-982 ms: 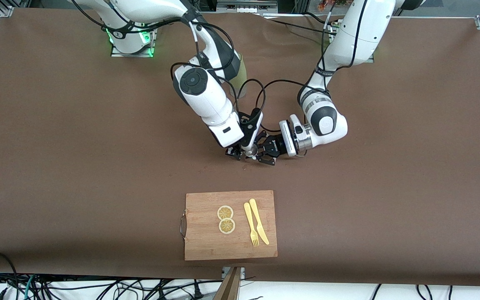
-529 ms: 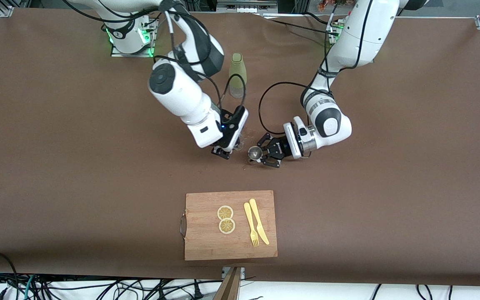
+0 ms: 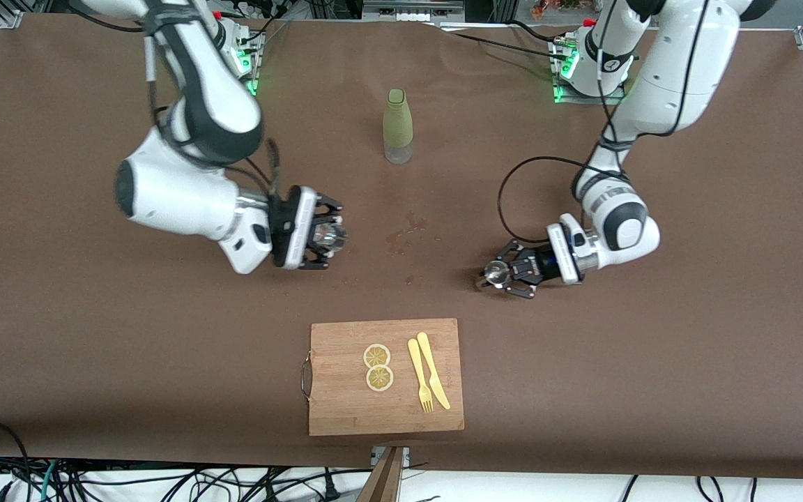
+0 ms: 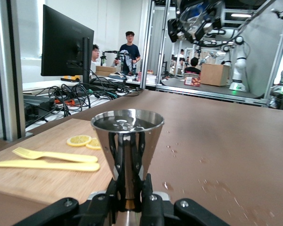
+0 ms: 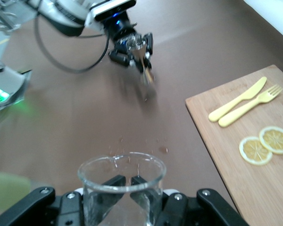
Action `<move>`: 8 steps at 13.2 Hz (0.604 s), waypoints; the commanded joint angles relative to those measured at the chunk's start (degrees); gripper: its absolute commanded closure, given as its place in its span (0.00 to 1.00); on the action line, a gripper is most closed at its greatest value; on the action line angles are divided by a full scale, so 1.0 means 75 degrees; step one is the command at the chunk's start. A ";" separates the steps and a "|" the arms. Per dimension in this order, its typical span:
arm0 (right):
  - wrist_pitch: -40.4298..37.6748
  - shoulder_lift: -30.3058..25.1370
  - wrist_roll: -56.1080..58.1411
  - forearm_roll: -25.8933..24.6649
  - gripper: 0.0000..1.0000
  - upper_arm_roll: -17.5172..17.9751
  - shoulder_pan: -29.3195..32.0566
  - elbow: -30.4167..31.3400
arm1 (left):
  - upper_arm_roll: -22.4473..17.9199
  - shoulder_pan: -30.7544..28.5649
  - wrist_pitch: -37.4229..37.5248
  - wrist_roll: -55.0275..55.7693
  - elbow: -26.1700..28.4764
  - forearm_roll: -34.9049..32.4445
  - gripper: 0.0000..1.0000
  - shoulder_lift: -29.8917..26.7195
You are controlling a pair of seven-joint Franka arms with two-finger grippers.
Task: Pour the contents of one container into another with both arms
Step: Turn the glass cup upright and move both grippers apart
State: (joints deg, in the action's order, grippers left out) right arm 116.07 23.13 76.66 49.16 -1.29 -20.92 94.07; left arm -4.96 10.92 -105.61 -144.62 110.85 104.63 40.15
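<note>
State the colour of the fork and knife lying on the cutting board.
Both the fork and knife are pale yellow, clearest in the front view.

Cutting board (image 3: 346, 411) with lemon slices (image 3: 378, 367), fork (image 3: 419, 374), knife (image 3: 433, 370)

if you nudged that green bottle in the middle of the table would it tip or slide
The green bottle is tall with a small foot, so a nudge near the neck would probably tip it. It looks like smooth plastic, likely light, so a low push might slide it on the brown table cover.

White jointed arms (image 3: 185, 202), black bands, black cables
</note>
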 commanded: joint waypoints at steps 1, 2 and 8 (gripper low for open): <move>-0.0953 -0.0318 0.1678 0.0487 0.96 0.0160 0.1074 0.0593 | 0.0076 -0.0937 0.0660 0.0064 0.0196 -0.1243 1.00 -0.0233; -0.1177 -0.0306 0.2300 0.0651 0.96 0.0160 0.1403 0.0769 | 0.0006 -0.1173 0.0848 0.0029 0.0196 -0.1643 1.00 -0.0221; -0.1824 0.0161 0.5792 0.0862 0.96 0.0009 0.2881 0.1672 | -0.1140 -0.2030 0.2711 -0.0613 -0.0097 -0.2958 1.00 0.0095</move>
State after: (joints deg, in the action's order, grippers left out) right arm 102.87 23.43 112.50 53.33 -1.40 -1.37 104.15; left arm -11.88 -3.11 -89.12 -145.85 110.88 84.59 40.22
